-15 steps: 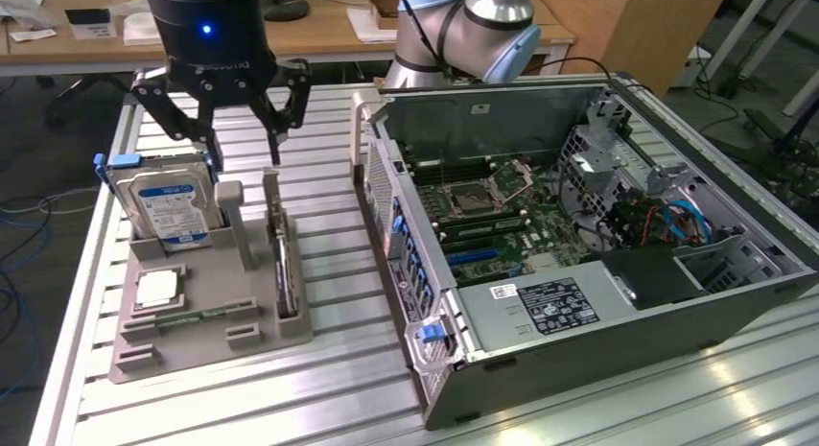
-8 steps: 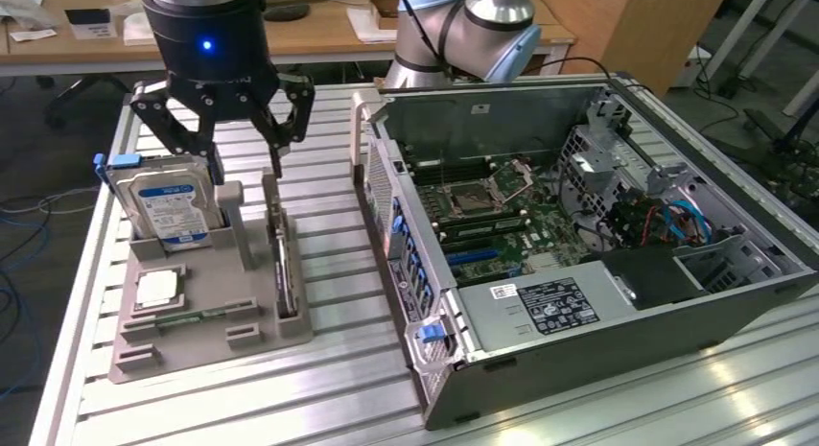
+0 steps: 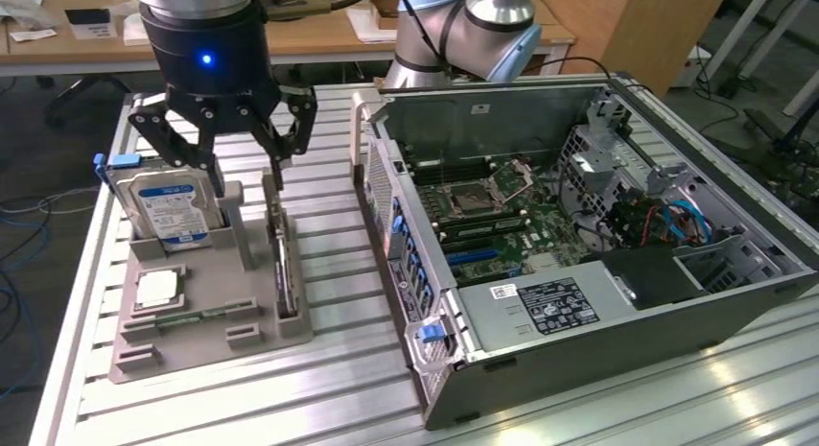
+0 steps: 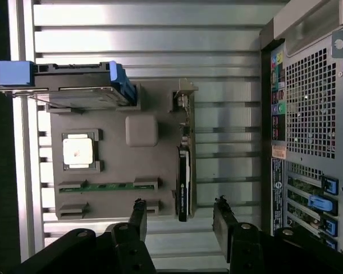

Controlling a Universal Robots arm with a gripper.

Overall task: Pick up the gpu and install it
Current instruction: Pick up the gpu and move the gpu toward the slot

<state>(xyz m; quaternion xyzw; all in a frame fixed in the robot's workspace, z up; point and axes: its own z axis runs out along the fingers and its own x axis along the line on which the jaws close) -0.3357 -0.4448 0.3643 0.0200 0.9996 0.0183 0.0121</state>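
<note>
Gripper (image 4: 180,206) spread, seemingly above gpu (image 4: 183,177) edge.

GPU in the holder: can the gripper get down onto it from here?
Probably yes. The gpu stands on edge in its gray holder slot with its top edge bare, the open gripper hangs above it, and the hard drive stands apart in another slot.

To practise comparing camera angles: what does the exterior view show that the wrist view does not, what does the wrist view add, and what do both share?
Exterior view: the inside of the open computer case, with motherboard and power supply. Wrist view: the coloured ports on the case's rear panel. Both: the grey tray, the hard drive and the gpu standing on edge in it, and the open jaws above the tray.
</note>
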